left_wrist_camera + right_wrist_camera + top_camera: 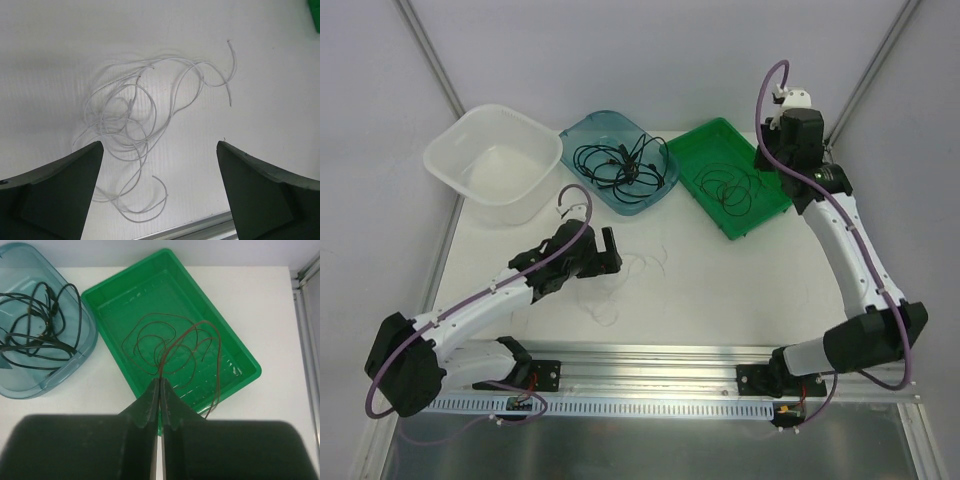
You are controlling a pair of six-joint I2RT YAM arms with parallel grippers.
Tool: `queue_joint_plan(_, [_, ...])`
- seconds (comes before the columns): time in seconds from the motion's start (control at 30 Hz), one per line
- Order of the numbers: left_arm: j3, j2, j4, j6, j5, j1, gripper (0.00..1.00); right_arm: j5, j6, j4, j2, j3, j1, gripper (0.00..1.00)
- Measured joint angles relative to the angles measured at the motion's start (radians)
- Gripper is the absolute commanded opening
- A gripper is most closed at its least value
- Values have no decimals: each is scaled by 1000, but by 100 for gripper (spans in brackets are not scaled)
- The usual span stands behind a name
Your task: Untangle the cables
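Note:
A thin white cable [131, 104] lies loose in tangled loops on the white table, just ahead of my left gripper [159, 144]. That gripper is wide open with nothing between its fingers. From above, it [613, 252] hovers beside the white cable [645, 263]. My right gripper [160, 380] is shut on a strand of the dark brown cable [165, 347], whose loops rest in the green tray [114, 347]. In the top view it [767, 157] hangs over the tray's right end. Black cables [620, 165] sit tangled in the blue tray [582, 130].
A white tub [495, 150] stands at the back left, next to the blue tray [90, 335], with the green tray [720, 126] beyond. An aluminium rail [650, 360] runs along the near table edge. Grey walls close in the back corner.

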Motion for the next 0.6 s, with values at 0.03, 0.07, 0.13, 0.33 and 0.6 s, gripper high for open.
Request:
queue_joint_plan(0.03, [5,-13,-4,3,2,0,99,-6,3,18,26,0,-8,1])
queue_joint_plan(0.07, [11,-28,-9,9,3,0,99,-12,3,37,61,0,-18,1])
queue_joint_plan(0.13, [19,-54,-19,18,4,0,99,-24,3,72,140,0,-33,1])
queue_joint_plan(0.33, [20,-104,-47,37,4,7,99,-59,3,124,421,40,-51,8])
queue_joint_plan(0.6, [19,-106,-59,44,4,13,99,-162,52,83,628,124,-53,76])
